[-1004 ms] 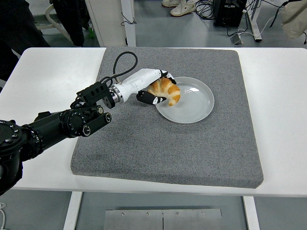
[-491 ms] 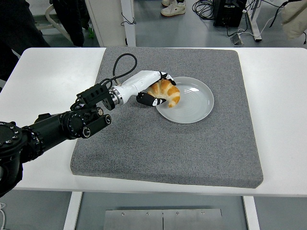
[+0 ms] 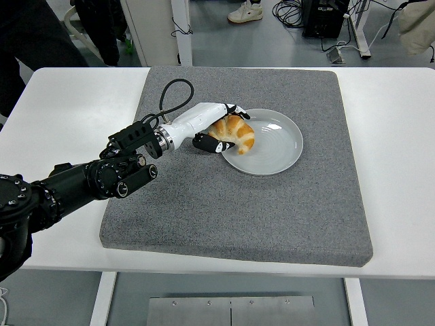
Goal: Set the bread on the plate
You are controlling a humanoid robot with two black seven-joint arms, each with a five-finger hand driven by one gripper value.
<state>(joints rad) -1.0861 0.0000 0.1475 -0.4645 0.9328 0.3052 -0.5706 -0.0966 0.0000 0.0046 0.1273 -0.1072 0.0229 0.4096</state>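
The left hand [image 3: 219, 129] has its fingers curled around a croissant [image 3: 235, 133], holding it over the near rim of the plate [image 3: 275, 146] just beyond, ready for release.

Lighting bright, even, diffuse, from overhead. White surface [image 3: 394, 170] near overexposed, little texture visible. Soft glare patches on the plate [image 3: 275, 146]. Faint shadow under the left hand [image 3: 221, 129] and arm; darker band under the mat [image 3: 272, 204] along its near edge. Focus sharp throughout, no motion blur. Slight wide-angle bowing at the surface's edges.
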